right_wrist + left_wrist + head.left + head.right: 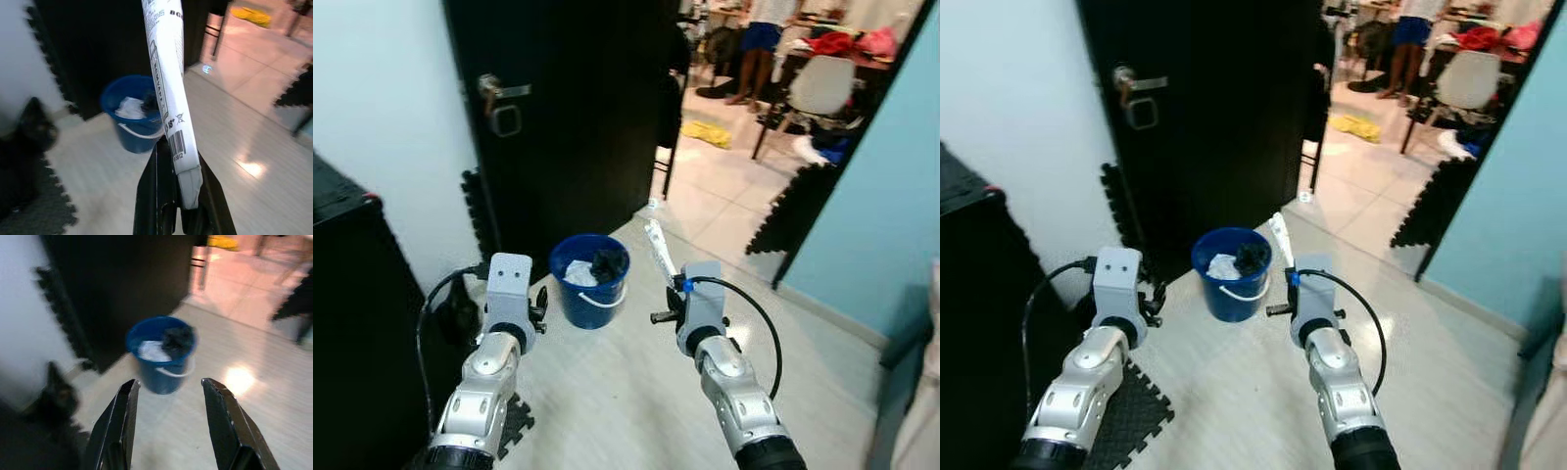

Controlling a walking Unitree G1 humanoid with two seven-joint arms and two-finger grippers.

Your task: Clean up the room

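A blue bucket [590,281] with a white handle stands on the pale floor by the black door, holding white and black rubbish. My right gripper [177,193] is shut on a white printed tube [168,93], which sticks up and forward to the right of the bucket [131,117]. The tube [658,253] rises above the right wrist in the left eye view. My left gripper [168,399] is open and empty, held above the floor a short way back from the bucket [161,352], on its left side.
A black door [568,108] stands open ahead, with dark foam mats along the wall. A black cabinet [352,323] is at my left. Through the doorway a tiled room holds a person's legs [749,64], a white chair [818,93] and a yellow cloth [707,132]. A teal wall [891,215] is on my right.
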